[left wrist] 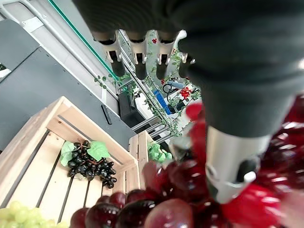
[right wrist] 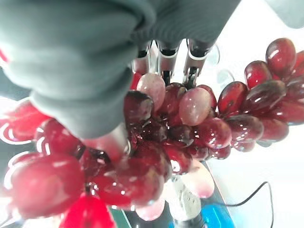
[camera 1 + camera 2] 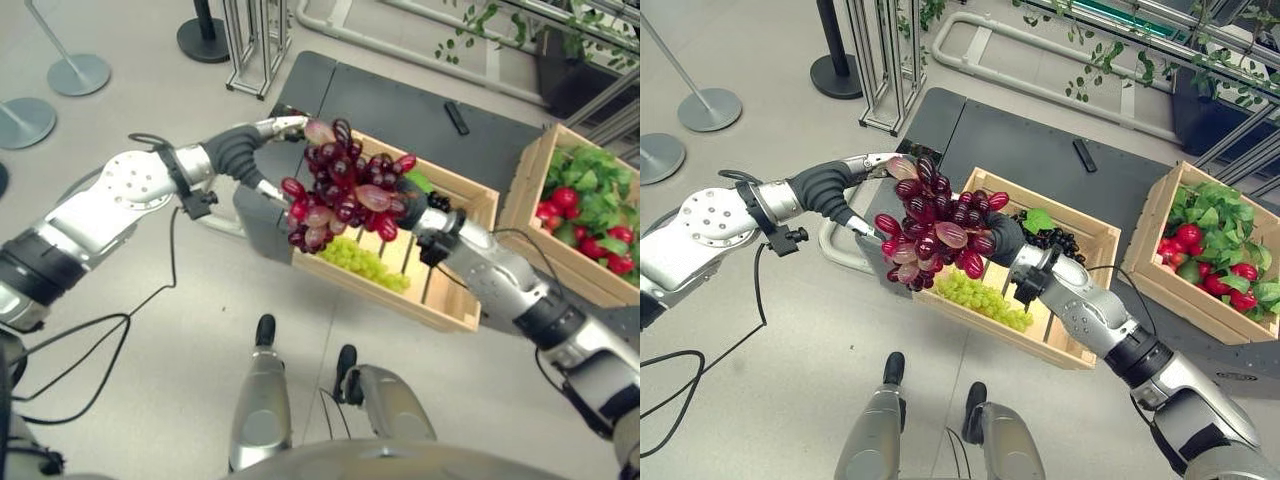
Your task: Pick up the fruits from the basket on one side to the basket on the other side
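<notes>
A big bunch of red grapes [image 3: 340, 190] hangs in the air over the left end of a wooden crate [image 3: 452, 304]. My right hand [image 3: 410, 205] comes in from the right and is shut on the bunch, its fingers [image 2: 165, 61] and thumb sunk among the berries [image 2: 213, 128]. My left hand [image 3: 245, 150] is at the bunch's upper left, fingers [image 1: 141, 61] straight above it and the thumb [image 1: 232, 161] against the berries [image 1: 166, 209]. Green grapes [image 3: 365, 262] and black grapes with leaves [image 3: 1050, 238] lie in the crate.
A second wooden crate [image 3: 530, 175] at the right holds red fruits and green leaves [image 3: 585, 215]. Both crates stand on a dark table [image 3: 400, 110] with a small black object [image 3: 456, 117] on it. Stanchion bases [image 3: 78, 72] and a metal frame [image 3: 255, 50] stand behind on the left.
</notes>
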